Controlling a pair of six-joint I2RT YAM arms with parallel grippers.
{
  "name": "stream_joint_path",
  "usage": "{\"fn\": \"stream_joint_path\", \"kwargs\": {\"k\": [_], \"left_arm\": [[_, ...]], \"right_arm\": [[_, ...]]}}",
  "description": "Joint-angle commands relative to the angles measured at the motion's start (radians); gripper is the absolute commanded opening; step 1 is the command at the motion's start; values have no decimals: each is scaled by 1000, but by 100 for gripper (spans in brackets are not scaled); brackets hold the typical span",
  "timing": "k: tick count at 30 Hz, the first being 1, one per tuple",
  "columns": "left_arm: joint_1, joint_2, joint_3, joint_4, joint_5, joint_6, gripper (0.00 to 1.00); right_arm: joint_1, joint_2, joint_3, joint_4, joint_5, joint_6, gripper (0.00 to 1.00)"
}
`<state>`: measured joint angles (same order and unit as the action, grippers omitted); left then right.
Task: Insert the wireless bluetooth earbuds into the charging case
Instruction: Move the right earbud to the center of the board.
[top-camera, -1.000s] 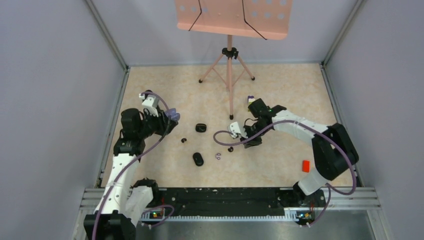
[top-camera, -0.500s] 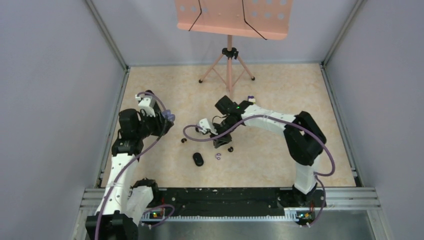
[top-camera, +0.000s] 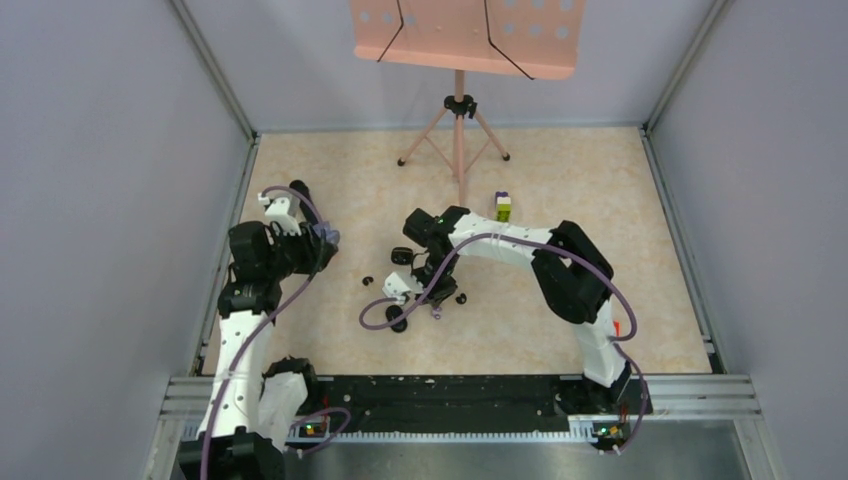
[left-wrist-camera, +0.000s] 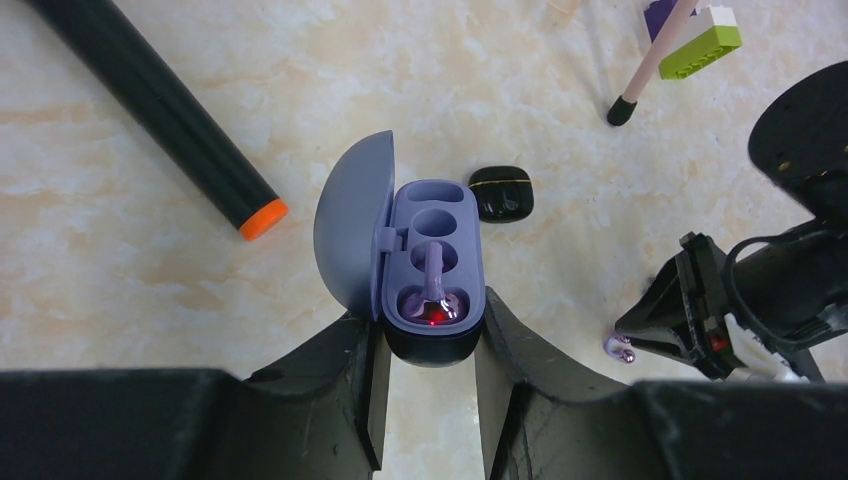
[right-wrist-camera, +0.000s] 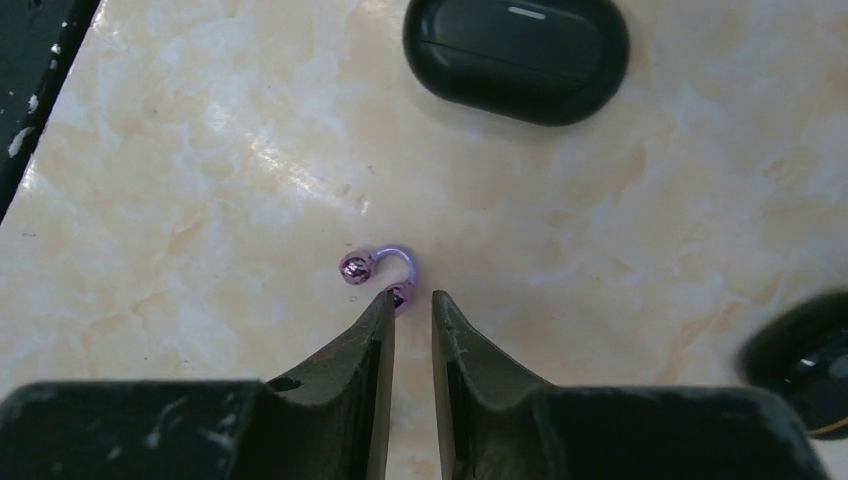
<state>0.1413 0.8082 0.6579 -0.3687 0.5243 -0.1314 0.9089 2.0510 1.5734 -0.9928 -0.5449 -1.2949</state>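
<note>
The only markings you can make out are a short pale bar on the lid of one closed black case (right-wrist-camera: 515, 55) and a thin gold line across the other; nothing on either is readable. Your left arm stands folded at the left side of the table (right-wrist-camera: 150, 200), and the left gripper (left-wrist-camera: 430, 322) is clamped on the base of the purple charging case (left-wrist-camera: 435, 225), one finger on each side, with the lid swung open to the left. Your right arm stretches across to left of centre with its wrist tipped down at the tabletop. The right gripper (right-wrist-camera: 410, 298) has its fingers only a narrow gap apart and holds nothing. Count two purple earbuds. One is a seated earbud (left-wrist-camera: 434, 292) in the near well of the case, with a red light glowing there. The other is a loose earbud (right-wrist-camera: 380, 262) lying on the table, one end right at the mouth of that narrow gap. You also have two black earbuds (top-camera: 368, 281) (top-camera: 461, 298) on the table and two black cases, the second black case (right-wrist-camera: 800, 365) at the right edge of the right wrist view. A green-and-purple block (left-wrist-camera: 700, 35) lies beyond them.
</note>
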Motion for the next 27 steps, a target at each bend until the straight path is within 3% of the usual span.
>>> {"fn": "stream_joint_path", "kwargs": {"k": [1, 27], "left_arm": [[12, -33, 11, 22, 0, -15, 0], [30, -37, -2, 27, 7, -35, 0]], "right_arm": [[28, 22, 56, -73, 17, -69, 20], [77, 82, 64, -75, 56, -99, 21]]}}
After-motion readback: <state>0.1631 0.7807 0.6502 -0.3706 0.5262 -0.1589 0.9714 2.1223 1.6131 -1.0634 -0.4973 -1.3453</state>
